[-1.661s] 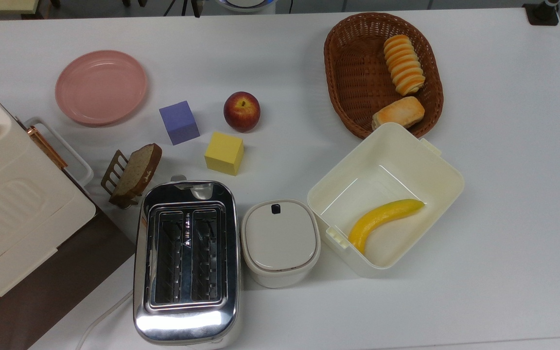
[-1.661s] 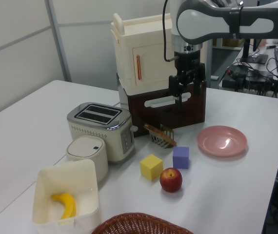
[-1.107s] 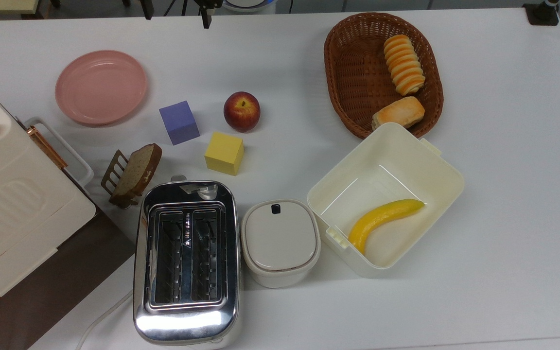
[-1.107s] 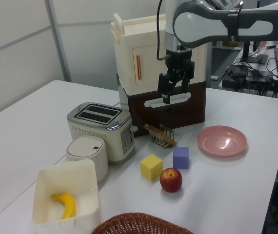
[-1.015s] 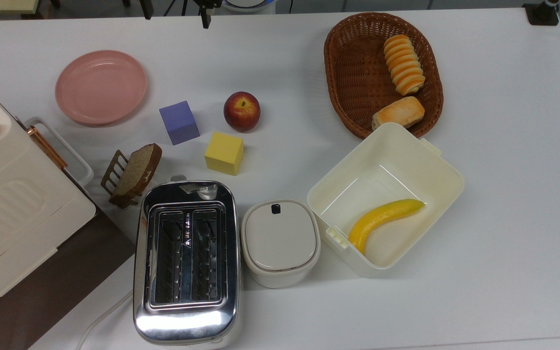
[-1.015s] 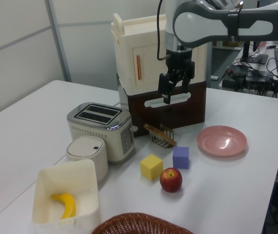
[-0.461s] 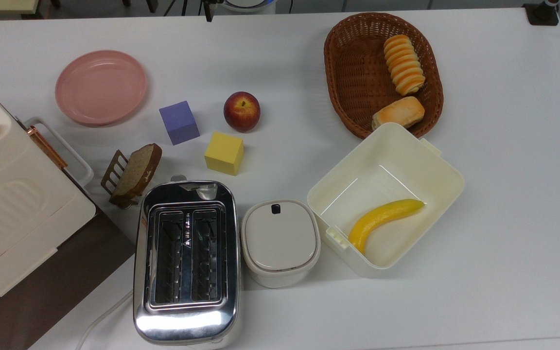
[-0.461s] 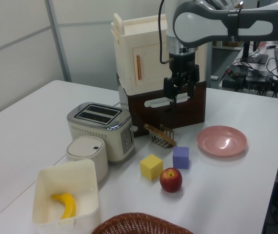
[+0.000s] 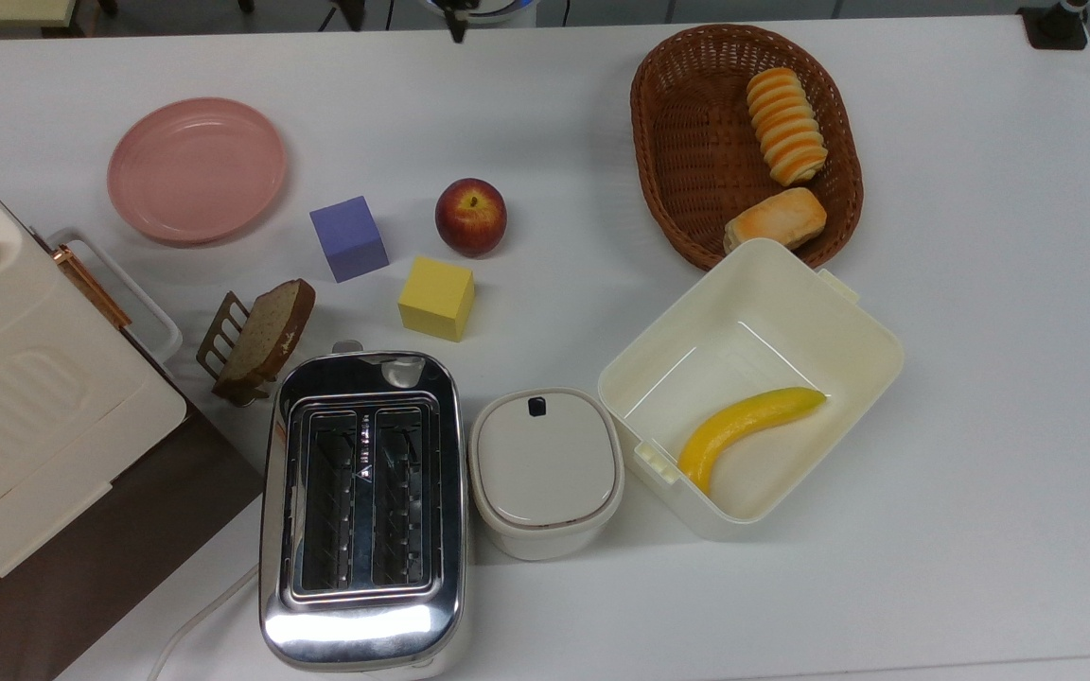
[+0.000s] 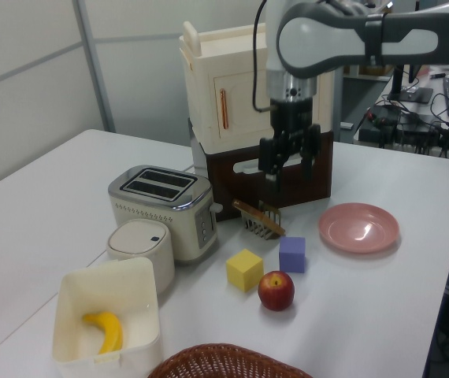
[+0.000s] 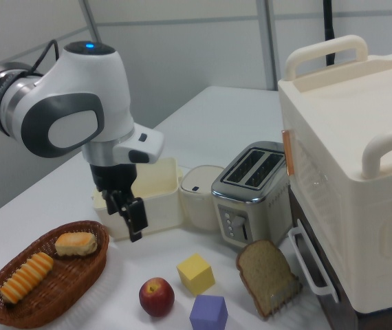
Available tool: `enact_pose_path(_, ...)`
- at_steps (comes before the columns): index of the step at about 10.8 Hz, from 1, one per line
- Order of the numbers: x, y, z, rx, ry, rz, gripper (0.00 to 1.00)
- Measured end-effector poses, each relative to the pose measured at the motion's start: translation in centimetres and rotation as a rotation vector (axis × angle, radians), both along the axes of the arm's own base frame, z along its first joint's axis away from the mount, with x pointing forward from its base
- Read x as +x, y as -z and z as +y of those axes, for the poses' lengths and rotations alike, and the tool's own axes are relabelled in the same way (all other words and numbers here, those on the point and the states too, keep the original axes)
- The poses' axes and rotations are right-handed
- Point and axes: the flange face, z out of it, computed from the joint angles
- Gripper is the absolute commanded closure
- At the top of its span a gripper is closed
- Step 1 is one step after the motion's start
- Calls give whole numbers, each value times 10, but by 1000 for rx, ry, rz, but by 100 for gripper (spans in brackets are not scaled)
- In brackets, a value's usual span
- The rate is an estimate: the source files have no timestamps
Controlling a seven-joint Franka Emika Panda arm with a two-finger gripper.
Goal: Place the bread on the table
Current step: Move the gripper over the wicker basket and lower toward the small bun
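we see the bread (image 11: 76, 243) lying in the wicker basket (image 11: 17, 313) beside the ridged roll (image 11: 21, 276), not yet on the bench (image 9: 980, 284). beyond it, our end effector (image 11: 128, 214) hangs open and empty, presumably heading there.

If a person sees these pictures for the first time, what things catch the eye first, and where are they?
The big white and grey robot arm, its gripper open in the air above the table. Next, the brown wicker basket at the top view's upper right, holding the bread and a ridged roll. Then the shiny toaster at the top view's bottom, beside a cream box with a banana.
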Motion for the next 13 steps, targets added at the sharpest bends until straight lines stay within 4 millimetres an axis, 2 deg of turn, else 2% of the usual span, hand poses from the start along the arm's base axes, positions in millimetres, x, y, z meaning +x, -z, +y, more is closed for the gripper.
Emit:
enact_pose_path(2,1,8,44,-15,85,39,0)
enact_pose_path(4,5,7,88,-29,149,3,0)
enact_pose_path(6,11,18,128,-20,221,-62,0)
enact_pose_path(7,12,32,154,-13,256,-78,0)
enact_pose_path(10,14,90,228,-49,410,-45,0)
enact_pose_path(11,13,103,247,-68,493,-32,0)
enact_pose_path(13,-1,114,287,-98,591,-19,0)
